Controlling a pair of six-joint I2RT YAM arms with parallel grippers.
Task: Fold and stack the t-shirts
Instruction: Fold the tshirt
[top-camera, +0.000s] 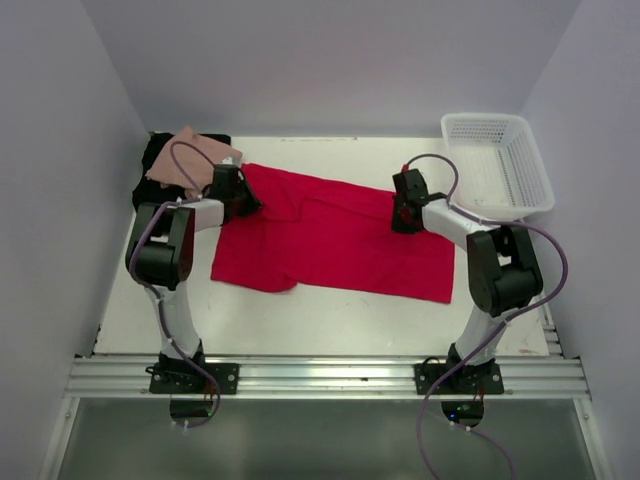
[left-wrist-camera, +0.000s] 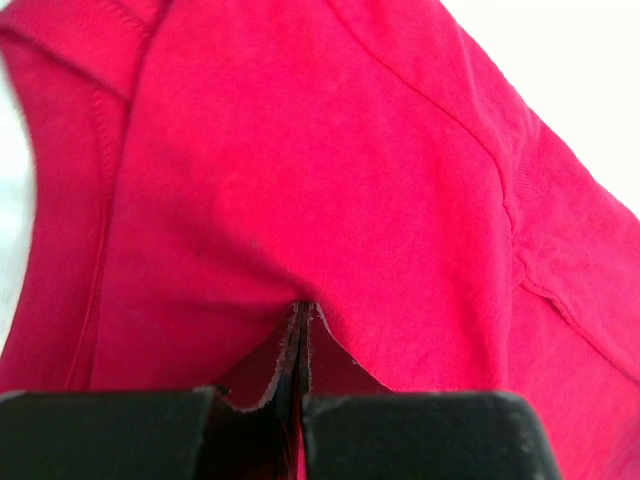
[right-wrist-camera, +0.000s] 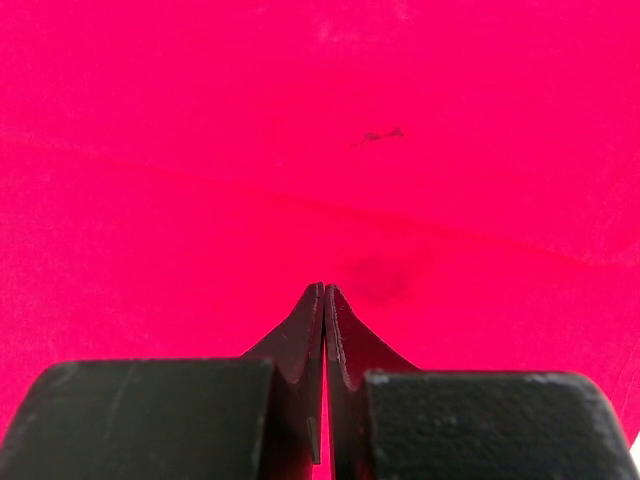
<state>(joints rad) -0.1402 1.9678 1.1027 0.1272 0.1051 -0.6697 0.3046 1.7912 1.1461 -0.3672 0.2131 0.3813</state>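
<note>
top external: left tool closed on red t-shirt, right tool closed, hold unclear

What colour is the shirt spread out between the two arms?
Bright red t-shirt; shows best in the top external view.

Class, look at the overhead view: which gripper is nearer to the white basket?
Right. The right gripper is over the red t-shirt's right part, just left of the white basket. The left gripper is at the shirt's opposite end, far to the basket's left.
</note>
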